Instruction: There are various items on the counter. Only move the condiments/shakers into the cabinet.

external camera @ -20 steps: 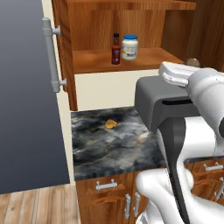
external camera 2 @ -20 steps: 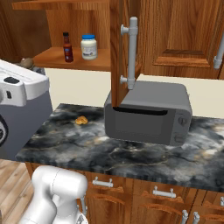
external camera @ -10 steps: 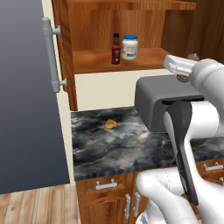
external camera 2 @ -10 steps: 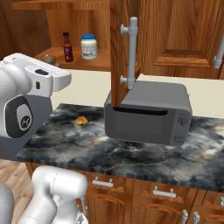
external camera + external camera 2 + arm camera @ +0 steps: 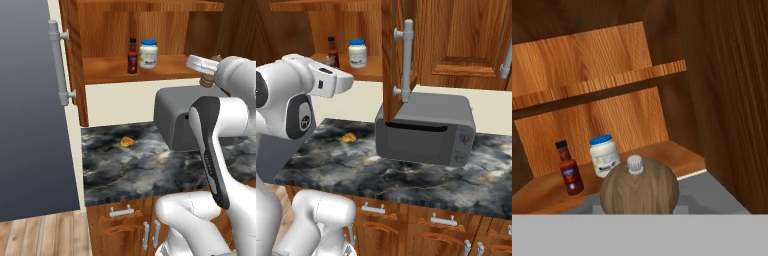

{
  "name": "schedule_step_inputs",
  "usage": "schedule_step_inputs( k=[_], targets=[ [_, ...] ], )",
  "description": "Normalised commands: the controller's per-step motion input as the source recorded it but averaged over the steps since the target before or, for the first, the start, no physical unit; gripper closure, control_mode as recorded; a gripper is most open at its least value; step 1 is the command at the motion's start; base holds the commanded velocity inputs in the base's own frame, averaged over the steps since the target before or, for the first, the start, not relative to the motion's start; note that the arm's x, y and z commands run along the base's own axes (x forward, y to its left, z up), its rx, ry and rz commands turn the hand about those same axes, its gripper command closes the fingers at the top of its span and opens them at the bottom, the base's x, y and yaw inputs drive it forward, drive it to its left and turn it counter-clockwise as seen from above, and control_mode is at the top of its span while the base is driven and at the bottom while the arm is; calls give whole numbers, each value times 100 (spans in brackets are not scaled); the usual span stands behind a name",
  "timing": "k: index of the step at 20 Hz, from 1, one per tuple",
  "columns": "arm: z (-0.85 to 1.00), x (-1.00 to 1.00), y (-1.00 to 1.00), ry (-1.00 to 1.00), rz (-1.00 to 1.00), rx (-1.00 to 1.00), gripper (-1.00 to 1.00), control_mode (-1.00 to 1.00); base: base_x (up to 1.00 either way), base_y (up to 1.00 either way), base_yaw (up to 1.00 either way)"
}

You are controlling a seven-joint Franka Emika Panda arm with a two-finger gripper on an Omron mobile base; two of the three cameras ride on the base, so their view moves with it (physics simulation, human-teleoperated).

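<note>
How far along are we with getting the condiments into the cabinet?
Two are done: the sauce bottle and the white jar stand on the cabinet shelf. The gripper holds the wooden shaker, raised near the shelf's right end. Left: set the shaker down there. The food lump stays on the counter.

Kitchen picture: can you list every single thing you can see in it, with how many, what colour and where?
Sauce bottle: one, dark red with black cap, on the cabinet shelf.
Jar: one, white with blue lid, on the shelf right beside the bottle.
Shaker: one, brown wood, held at the gripper near the shelf.
Food lump: one, orange-tan, on the counter.
Toaster oven: one, grey, on the counter.
Counter: one, dark marbled stone.
Cabinet: one, reddish-brown wood, door open.
Drawers: wooden, silver handles, under the counter.
Gripper: one, shut on the shaker.
</note>
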Motion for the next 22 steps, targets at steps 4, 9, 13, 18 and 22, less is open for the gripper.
schedule_step_inputs(
  k=[4,9,13,18,22],
  targets=[
    [0,51,-1,3,0,0,100,-100,0,0,0],
    [-1,57,-16,0,0,0,100,-100,0,0,0],
    [-2,37,-11,1,3,0,100,-100,0,0,0],
    [-3,17,0,4,0,-5,100,-100,0,0,0],
    [0,1,0,7,0,-1,100,-100,0,0,0]
  ],
)
